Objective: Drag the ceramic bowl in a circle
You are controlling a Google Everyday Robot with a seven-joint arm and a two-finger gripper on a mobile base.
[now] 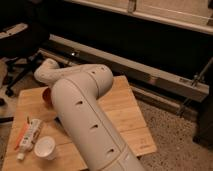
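Okay, tube (31, 136) has print, unreadable (orange marker-like thing alongside). Ceramic bowl (46, 96) is on the wooden table (127, 112) at the left rear, only a sliver showing beside the white arm (82, 115). Gripper is hidden behind the arm down by the bowl; can't tell its state. White cup (45, 148) is near the front edge. Right side of the table is open. Speckled floor (175, 135), office chair (20, 42) at left.

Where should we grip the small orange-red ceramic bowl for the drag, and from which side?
Probably the rim, from above, with one of the jaws inside and one outside: the small orange-red ceramic bowl is round and glossy, so its sides offer little purchase. Only a sliver shows past the white robot arm on the wooden table; the gripper is hidden behind that arm.
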